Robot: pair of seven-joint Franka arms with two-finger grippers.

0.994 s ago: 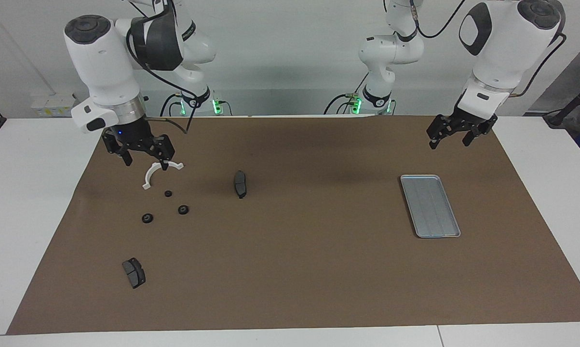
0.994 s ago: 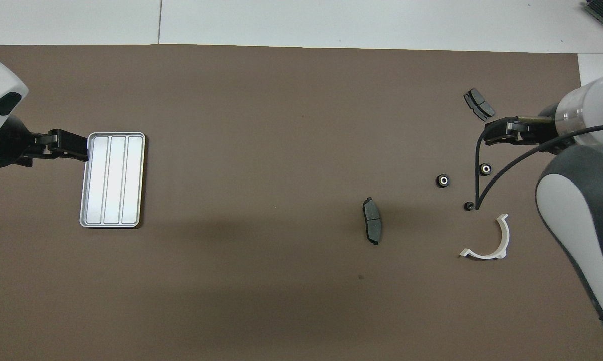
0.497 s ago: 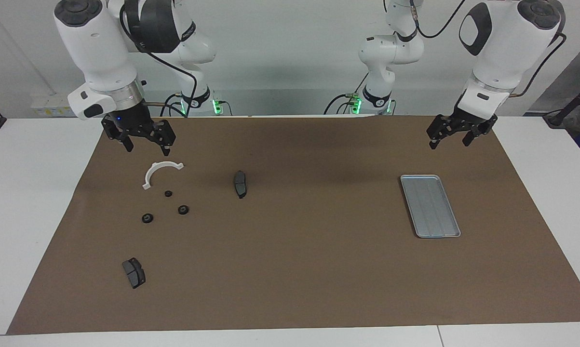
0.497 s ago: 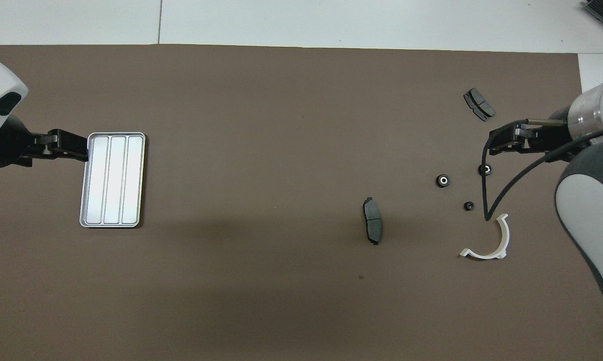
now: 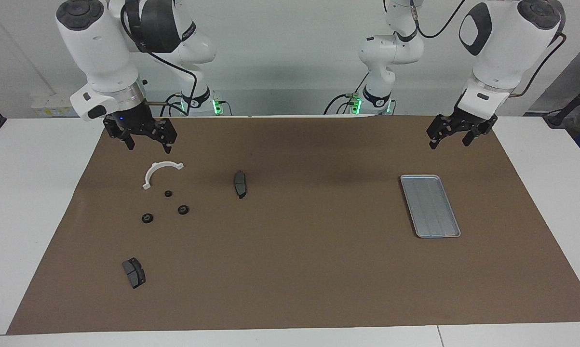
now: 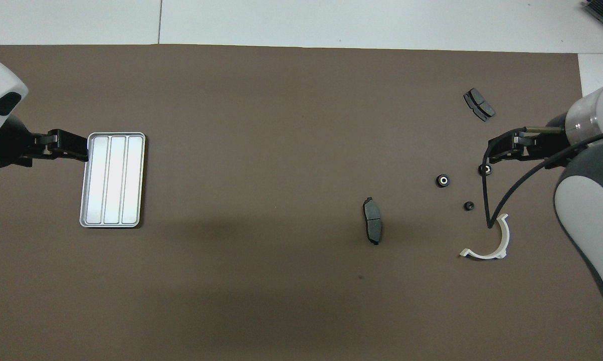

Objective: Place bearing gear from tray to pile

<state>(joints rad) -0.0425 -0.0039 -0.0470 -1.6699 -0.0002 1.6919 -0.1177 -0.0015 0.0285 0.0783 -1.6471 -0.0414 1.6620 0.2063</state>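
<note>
Brown paper mat (image 5: 299,270): covers table.
Silver-grey grooved metal tray (image 5: 430,206): frame right, holds nothing.
Left gripper (image 5: 448,136), right gripper (image 5: 144,140): raised, jaws apart, nothing held.
Three black bearing gears (image 5: 183,209): frame left, on mat.

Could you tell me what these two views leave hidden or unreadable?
- One bearing gear, overhead view: partly covered by the right gripper and its cable.
- Left gripper, overhead view: arm cut off by the edge.
- Gear teeth, facing view: too small.
- Tray holds nothing visible.
</note>
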